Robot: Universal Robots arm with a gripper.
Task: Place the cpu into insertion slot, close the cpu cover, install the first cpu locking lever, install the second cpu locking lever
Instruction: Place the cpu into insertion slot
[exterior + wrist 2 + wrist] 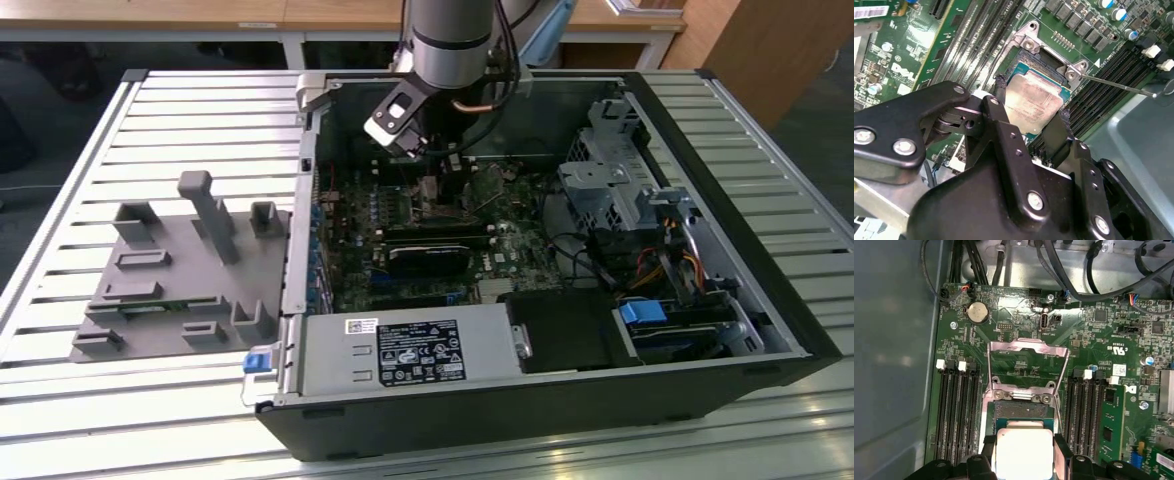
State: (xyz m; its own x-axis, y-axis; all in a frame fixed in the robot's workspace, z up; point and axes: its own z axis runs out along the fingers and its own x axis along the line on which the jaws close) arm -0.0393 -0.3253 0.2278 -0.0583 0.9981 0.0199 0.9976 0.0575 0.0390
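The cpu (pixel 1024 452) is a dull silver-tan square sitting level over the dark grey socket (pixel 1019 411) on the green motherboard (pixel 1004 320). My gripper (pixel 1024 456) is shut on the cpu, one black finger against each of two opposite edges. In the second wrist view the cpu (pixel 1034 97) lies between the same fingers (pixel 1000 95) of the gripper (pixel 1030 106). The cpu cover (pixel 1026 347), a silvery frame with an open window, stands flipped open past the socket's far side. A thin wire locking lever (pixel 1119 85) sticks out, raised, beside the socket. In the exterior view the gripper (pixel 427 172) reaches down inside the computer case (pixel 747 300).
Black memory slots (pixel 956 410) flank the socket on both sides. Cables (pixel 1054 262) hang along the case wall beyond the cover. A drive cage (pixel 614 190) and a power supply (pixel 400 350) fill the case. A grey fixture (pixel 174 270) lies on the slatted table at the exterior view's left.
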